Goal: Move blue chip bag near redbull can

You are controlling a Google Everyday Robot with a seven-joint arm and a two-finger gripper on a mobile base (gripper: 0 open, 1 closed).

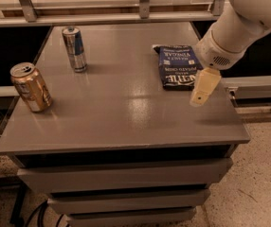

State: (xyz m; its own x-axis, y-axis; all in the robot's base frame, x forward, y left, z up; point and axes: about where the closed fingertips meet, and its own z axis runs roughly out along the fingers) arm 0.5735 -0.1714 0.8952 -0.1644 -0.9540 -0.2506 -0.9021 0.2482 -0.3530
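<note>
Cream claw (203,88), openness impossible to tell, hovering just near-right of flat crinkly navy chip bag (177,66), lengthwise near-to-far on grey bench (126,119).

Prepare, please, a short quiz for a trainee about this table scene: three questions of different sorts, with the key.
1. True or false: the flat, crinkly dark navy chip bag lies apart from the tall slim blue and silver metal can.
2. Fill in: the wide gold metal can stands near the grey table's ___ edge, as pictured.
3. Where does the cream two-finger gripper hang? A. above the table, at the bag's near right corner. B. over the gold can. C. below the table.
Key: 1 true; 2 left; 3 A.
</note>
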